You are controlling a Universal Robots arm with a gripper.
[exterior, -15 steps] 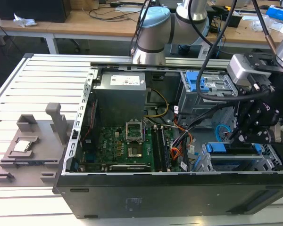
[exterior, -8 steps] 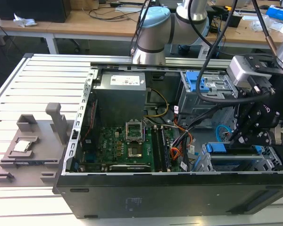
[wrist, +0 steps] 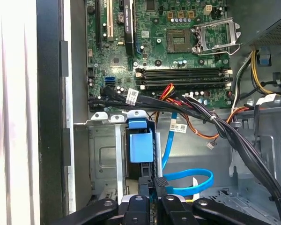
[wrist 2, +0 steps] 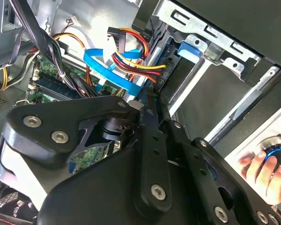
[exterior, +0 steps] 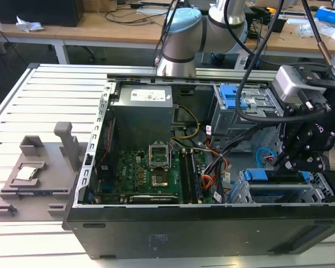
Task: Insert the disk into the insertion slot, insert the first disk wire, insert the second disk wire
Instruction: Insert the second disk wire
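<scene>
Exterior view: claw [exterior: 285, 162] hangs over the disk [exterior: 279, 181] seated in the insertion slot [exterior: 243, 195]; first wrist view shows its fingers [wrist: 160, 183] pinched narrow.

Black cable bundle [wrist: 210, 119] and blue ribbon cable [wrist: 189, 180] across the bay.

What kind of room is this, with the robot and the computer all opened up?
Probably a robotics lab or workshop. An opened computer case sits on a slatted metal table, a robot arm stands behind it, and cluttered workbenches line the back.
</scene>
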